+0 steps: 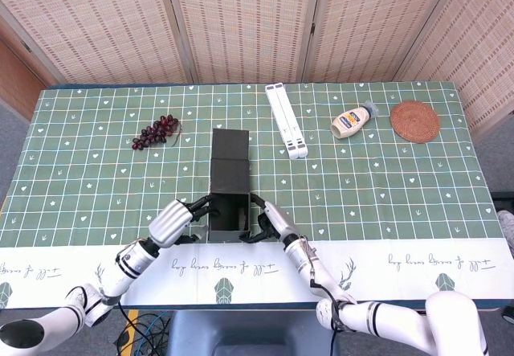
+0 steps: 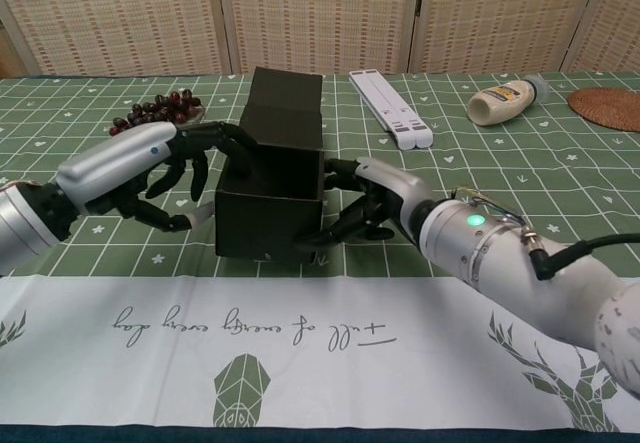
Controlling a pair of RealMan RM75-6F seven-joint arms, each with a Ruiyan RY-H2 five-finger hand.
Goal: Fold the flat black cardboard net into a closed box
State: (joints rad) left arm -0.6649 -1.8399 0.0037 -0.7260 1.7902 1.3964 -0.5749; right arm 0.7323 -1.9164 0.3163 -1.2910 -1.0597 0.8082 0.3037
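Mid-fold: we gripped black box (image 2: 268, 208) both sides, left hand (image 2: 165, 168) at 9, right hand (image 2: 372, 203) at 3; lid flap (image 1: 230, 153) at 12 needed closing next.

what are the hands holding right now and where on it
Both hold the black cardboard box: the left hand grips its left side wall, the right hand its right side wall, near the front end.

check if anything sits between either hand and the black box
Nothing visible does. The left hand and right hand both already touch the black box, one on each side. The grapes and the white folded stand lie further back on the table, clear of both hands.
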